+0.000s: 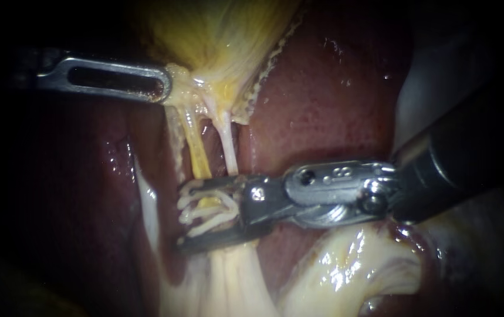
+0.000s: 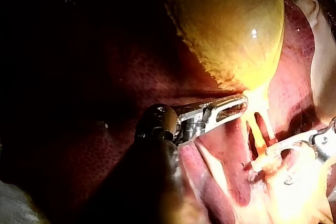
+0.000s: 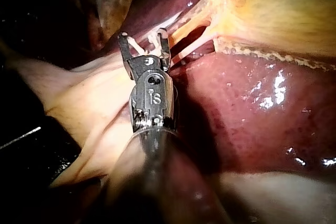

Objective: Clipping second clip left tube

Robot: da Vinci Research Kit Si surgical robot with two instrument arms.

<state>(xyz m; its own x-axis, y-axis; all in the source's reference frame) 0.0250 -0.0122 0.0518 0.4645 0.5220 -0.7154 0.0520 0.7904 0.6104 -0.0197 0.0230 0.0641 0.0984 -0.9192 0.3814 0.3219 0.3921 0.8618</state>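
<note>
Nearest the lens, my right instrument (image 1: 182, 217) is lying across the liver (image 1: 322, 100), its tip well down from the gallbladder (image 1: 222, 35); its jaws are standing apart, straddling the left tube (image 1: 196, 152) without squeezing it, as the right wrist view confirms; a white clip (image 1: 205, 202) is showing between them, though I cannot tell whether it is seated on the tube or loaded in the jaws. The left tube is running straight down from the gallbladder's neck into that gap, and the right tube (image 1: 226, 147) is running just beside it. My left instrument (image 1: 166, 82) is sitting right at the gallbladder's neck, jaws clamped on the gallbladder, pulling both tubes taut.

Now the risks, as I'm judging them; the two tubes are lying so close below the gallbladder that the jaws may be taking in both, so closing could clip the wrong one too; closing too near the white clip could stack or dislodge it; and hard traction at the gallbladder's neck could be tearing a thin tube.
</note>
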